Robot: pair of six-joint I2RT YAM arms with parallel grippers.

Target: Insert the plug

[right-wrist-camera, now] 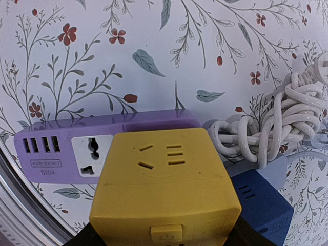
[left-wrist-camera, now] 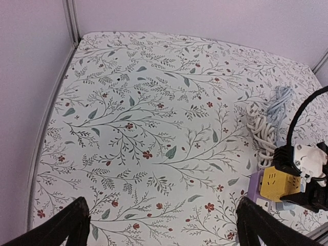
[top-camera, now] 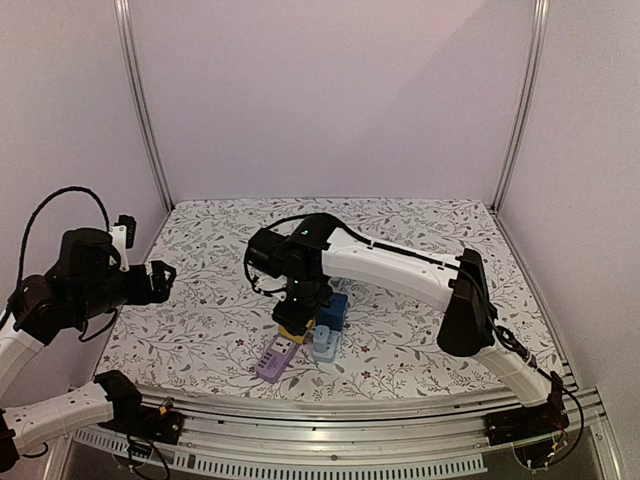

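Purple strip [right-wrist-camera: 51, 148]: nearest of the task's things, lying close to the near table edge. Its universal socket [right-wrist-camera: 92, 154] shows at the plug's left.
Yellow plug [right-wrist-camera: 166, 189]: a cube held directly over the strip, overlapping the socket's right edge. We cannot tell whether its pins are above the strip or partly in it.
Right gripper [top-camera: 297, 320]: pointing down, pinching the plug from both sides.
Left gripper [top-camera: 160, 278]: well apart at the left, fingers [left-wrist-camera: 69, 225] spread, holding nothing.
Risk, strip: nothing holds the strip down, so we judge that an off-centre push could slide or tip it. The plug looks shifted right of the visible socket, so its pins may land on plastic.
Risk, grip: a hard press on misaligned pins could twist the cube between the fingers.
Risk, far side: blue block [right-wrist-camera: 261, 202] and white cable [right-wrist-camera: 271, 130] lie just beside the strip, and a sideways correction could snag them.
Right wrist view: only this one shows the socket slots and the plug's top face. The pins are hidden.
Left wrist view: only this one shows the plug from the side, with a pale blue cord [left-wrist-camera: 279, 97] farther off.
Top view: only this one shows where both arms stand on the floral table [top-camera: 430, 225].
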